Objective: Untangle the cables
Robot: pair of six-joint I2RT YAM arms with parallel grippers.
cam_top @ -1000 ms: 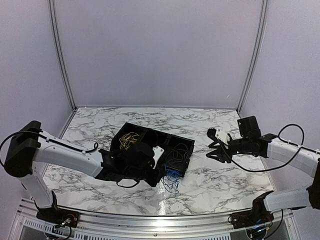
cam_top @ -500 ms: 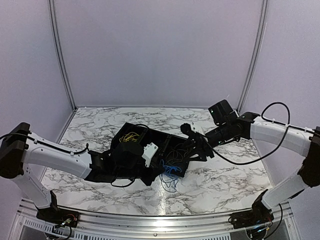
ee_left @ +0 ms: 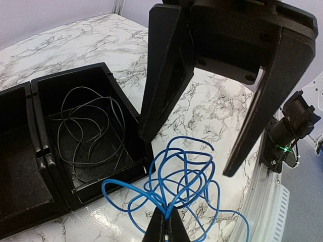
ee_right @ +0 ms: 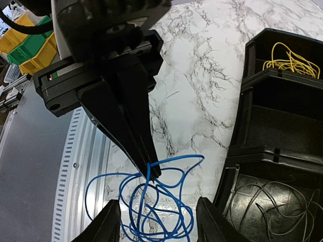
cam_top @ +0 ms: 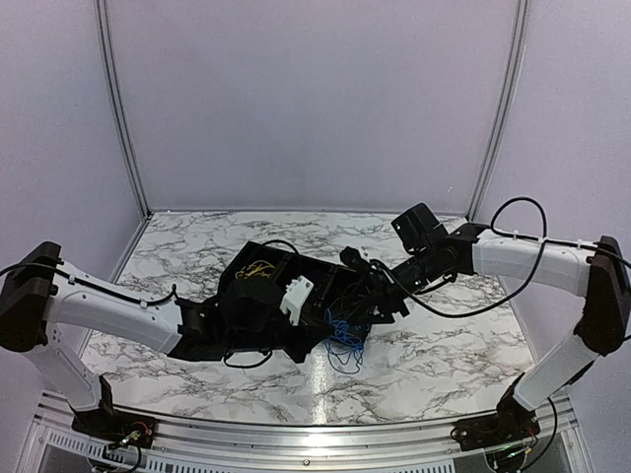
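Note:
My left gripper (ee_left: pixel 165 216) is shut on a strand of the blue cables (ee_left: pixel 187 184), a loose looped tangle hanging just off the near right corner of the black tray (ee_left: pixel 96 185). In the top view the left gripper (cam_top: pixel 329 323) holds the blue cables (cam_top: pixel 343 341) over the marble. My right gripper (ee_right: pixel 157 202) is open and empty, its fingers (ee_left: pixel 166 75) spread on either side above the blue tangle (ee_right: pixel 151 212). It also shows in the top view (cam_top: pixel 369 300). Yellow cables (ee_right: pixel 291 60) lie in the tray's far compartment (cam_top: pixel 258 268).
Thin dark wires (ee_left: pixel 88 128) lie in the tray's near compartment (ee_right: pixel 272 206). The tray's middle compartment wall (ee_right: pixel 262 126) is black. Yellow and green bins (ee_right: pixel 25 45) stand beyond the table's metal rail (ee_right: pixel 81 166). White marble table (cam_top: pixel 444 345).
My right arm has swung in from the right side to hover open over the blue tangle. My left gripper has raised the blue tangle slightly off the marble.

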